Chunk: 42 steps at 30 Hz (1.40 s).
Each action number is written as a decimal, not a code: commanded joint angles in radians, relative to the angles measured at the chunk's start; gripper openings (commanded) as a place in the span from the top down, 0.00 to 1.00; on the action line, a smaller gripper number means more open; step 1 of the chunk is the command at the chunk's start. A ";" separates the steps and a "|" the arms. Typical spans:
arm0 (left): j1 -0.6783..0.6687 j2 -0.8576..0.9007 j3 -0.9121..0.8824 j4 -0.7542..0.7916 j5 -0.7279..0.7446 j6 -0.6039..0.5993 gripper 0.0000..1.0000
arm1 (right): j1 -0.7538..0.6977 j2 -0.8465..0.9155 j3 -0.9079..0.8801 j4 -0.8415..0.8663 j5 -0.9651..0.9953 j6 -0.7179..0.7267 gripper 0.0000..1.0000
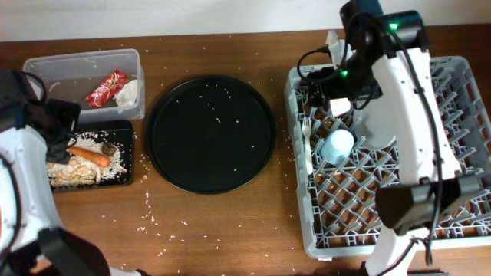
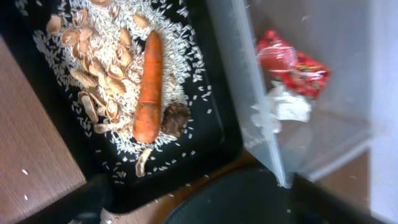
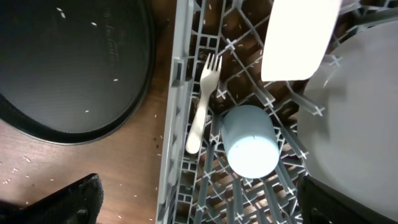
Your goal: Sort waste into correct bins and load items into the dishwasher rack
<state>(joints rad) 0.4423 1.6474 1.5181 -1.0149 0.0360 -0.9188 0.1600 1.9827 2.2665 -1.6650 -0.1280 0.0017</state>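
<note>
Overhead: one clear plastic tub (image 1: 65,77) holds one shiny red wrapper (image 1: 106,87) and one crumpled napkin (image 1: 129,92).

Left wrist: one smooth carrot (image 2: 149,87) and one lumpy brown scrap (image 2: 175,118) lie side by side amid rice crumbs (image 2: 180,37) on the shallow black tray (image 2: 217,140). The left gripper (image 2: 199,205) is spread and empty.

Right wrist: one plastic fork (image 3: 202,102), one round cup (image 3: 252,140), one plate (image 3: 367,112) and one white bowl (image 3: 298,37) sit in the lattice rack (image 3: 171,155). The right gripper (image 3: 205,205) is spread and empty.
</note>
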 commanded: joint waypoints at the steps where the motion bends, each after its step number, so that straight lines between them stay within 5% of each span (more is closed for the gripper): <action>1: -0.001 -0.029 0.013 -0.012 0.010 0.016 0.01 | 0.023 -0.171 0.017 -0.013 0.009 0.014 0.01; 10: -0.001 -0.027 0.013 -0.012 0.035 0.016 0.01 | 0.024 -0.470 0.017 -0.034 0.008 0.033 0.01; 20: -0.001 -0.027 0.013 -0.012 0.035 0.016 0.01 | 0.024 -0.451 0.017 -0.034 -0.021 0.032 0.01; 24: -0.001 -0.027 0.013 -0.012 0.035 0.016 0.01 | 0.024 -0.467 -0.035 0.064 0.119 0.028 0.01; 29: -0.001 -0.027 0.013 -0.012 0.035 0.016 0.01 | 0.024 -0.757 -0.555 0.594 0.144 -0.138 0.01; 35: -0.001 -0.027 0.013 -0.012 0.035 0.016 0.01 | -0.027 -1.266 -1.427 1.266 0.102 -0.064 0.01; 42: -0.001 -0.027 0.013 -0.012 0.035 0.016 0.01 | -0.038 -1.703 -2.026 1.645 0.106 -0.064 0.01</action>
<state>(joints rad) 0.4423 1.6215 1.5230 -1.0286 0.0711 -0.9154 0.1268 0.3660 0.3679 -0.1020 -0.0162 -0.0776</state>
